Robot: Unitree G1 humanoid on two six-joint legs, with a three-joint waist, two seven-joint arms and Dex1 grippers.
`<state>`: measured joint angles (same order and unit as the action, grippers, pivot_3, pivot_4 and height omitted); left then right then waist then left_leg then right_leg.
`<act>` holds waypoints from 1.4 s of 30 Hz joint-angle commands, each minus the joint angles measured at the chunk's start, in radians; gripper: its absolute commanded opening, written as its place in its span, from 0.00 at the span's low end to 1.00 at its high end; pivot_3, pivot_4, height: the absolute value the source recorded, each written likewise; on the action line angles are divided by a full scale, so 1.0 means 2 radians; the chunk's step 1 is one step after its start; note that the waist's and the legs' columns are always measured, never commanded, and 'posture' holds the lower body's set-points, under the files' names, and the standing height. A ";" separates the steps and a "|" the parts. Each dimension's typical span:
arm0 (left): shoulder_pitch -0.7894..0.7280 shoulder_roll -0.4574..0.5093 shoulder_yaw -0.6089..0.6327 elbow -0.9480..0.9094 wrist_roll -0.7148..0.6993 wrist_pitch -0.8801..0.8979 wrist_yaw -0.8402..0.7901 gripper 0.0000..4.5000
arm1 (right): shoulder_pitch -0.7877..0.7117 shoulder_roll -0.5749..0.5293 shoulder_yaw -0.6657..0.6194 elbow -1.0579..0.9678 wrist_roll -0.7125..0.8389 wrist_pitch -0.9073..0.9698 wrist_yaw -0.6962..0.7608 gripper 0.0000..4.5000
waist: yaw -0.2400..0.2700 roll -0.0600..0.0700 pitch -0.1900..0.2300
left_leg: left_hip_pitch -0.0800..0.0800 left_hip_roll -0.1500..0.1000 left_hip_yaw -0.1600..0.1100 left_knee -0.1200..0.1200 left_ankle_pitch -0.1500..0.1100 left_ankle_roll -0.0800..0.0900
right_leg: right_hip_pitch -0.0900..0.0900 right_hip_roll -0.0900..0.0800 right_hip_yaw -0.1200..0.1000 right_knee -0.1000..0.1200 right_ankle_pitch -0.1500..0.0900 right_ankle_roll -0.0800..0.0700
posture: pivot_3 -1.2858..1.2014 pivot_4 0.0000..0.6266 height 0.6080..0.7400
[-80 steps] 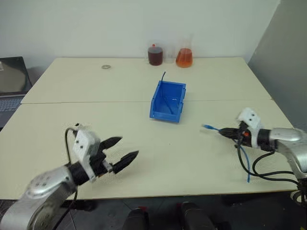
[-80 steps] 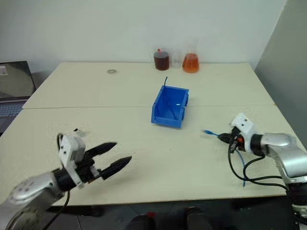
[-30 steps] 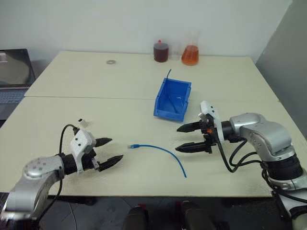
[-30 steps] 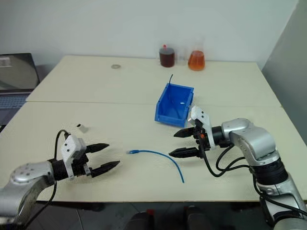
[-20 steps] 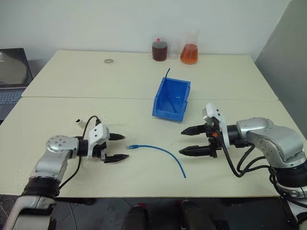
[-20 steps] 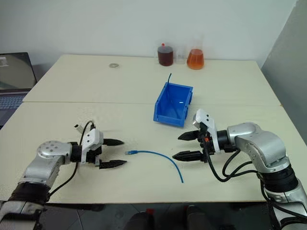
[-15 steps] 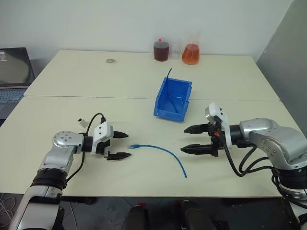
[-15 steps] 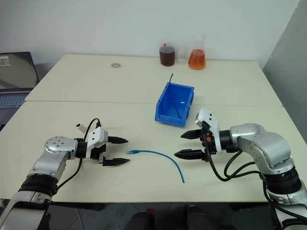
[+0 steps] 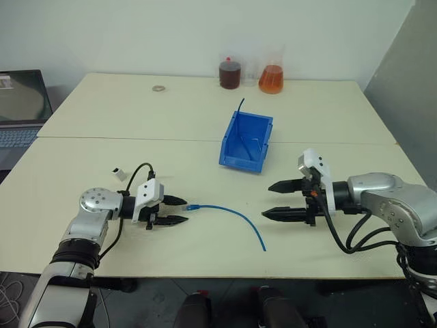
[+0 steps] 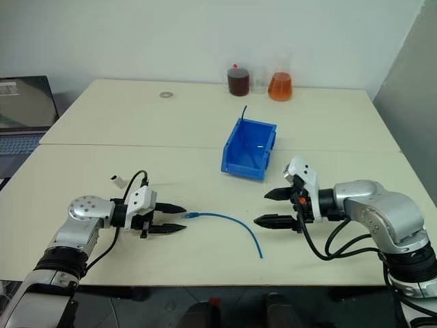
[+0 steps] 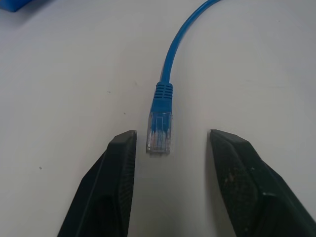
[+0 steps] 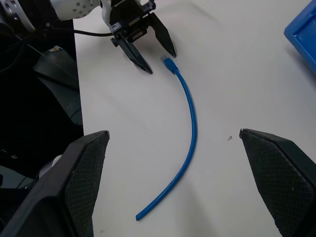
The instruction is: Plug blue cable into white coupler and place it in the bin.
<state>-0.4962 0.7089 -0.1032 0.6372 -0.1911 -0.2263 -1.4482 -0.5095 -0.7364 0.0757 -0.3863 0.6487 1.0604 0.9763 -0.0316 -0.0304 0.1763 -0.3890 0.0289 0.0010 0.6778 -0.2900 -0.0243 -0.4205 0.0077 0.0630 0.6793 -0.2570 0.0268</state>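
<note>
The blue cable (image 9: 232,214) lies flat on the counter (image 9: 205,116), curving from its clear plug (image 11: 159,131) at the 9 o'clock end to a bare end at about 4 o'clock. The left gripper (image 9: 179,210) lies low over the counter at the 9 o'clock side, pointing toward 3 o'clock; its two black fingers (image 11: 111,182) are spread, one on each side of the plug tip, with a visible gap on both sides and no contact. The right gripper (image 9: 274,199) is positioned at the 3 o'clock side of the cable, pointing toward 9 o'clock, fingers spread wide and holding nothing; it is clear of the cable. The bin (image 9: 247,141) stands at 12 o'clock from the cable, well apart from it, with a thin dark wire (image 9: 237,108) rising from its far rim. The white coupler (image 9: 119,173) lies on the counter at about 10 o'clock from the left gripper, near it. A dark-liquid bottle (image 9: 229,73) and an orange-liquid flask (image 9: 271,74) stand at the far edge; a small ring (image 9: 158,88) lies toward 11 o'clock. A laptop (image 9: 22,102) is beyond the counter's 9 o'clock edge.
</note>
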 commanded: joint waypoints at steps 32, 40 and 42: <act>-0.065 -0.200 0.190 -0.426 -0.528 0.723 0.470 0.05 | -0.048 0.138 -0.190 0.041 0.276 0.140 -0.254 1.00 | -0.005 -0.001 0.000 | -0.003 -0.001 -0.006 0.002 0.000 0.000 | 0.000 0.001 -0.001 0.001 0.002 0.001 | 0.52 0.24 1.00; -0.067 -0.167 0.179 -0.409 -0.595 0.762 0.474 0.05 | -0.101 0.148 -0.192 0.109 0.331 0.154 -0.277 1.00 | -0.002 -0.001 0.000 | -0.003 -0.001 -0.006 0.002 0.000 0.000 | 0.000 0.001 -0.002 0.000 0.002 0.000 | 0.52 0.24 1.00; -0.064 -0.156 0.175 -0.407 -0.597 0.765 0.464 0.05 | -0.109 0.152 -0.193 0.122 0.357 0.160 -0.287 1.00 | -0.001 -0.001 0.000 | -0.003 -0.001 -0.005 0.002 0.000 0.000 | 0.000 0.001 -0.002 0.000 0.002 0.000 | 0.52 0.24 1.00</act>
<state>-0.6134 0.3810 0.2522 -0.1714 -1.3531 1.2986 -0.4952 -0.6973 -0.4341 -0.2907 -0.1459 1.2915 1.3713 0.4138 -0.0339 -0.0318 0.1768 -0.3954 0.0272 -0.0095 0.6814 -0.2897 -0.0248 -0.4214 0.0105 0.0598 0.6791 -0.2537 0.0273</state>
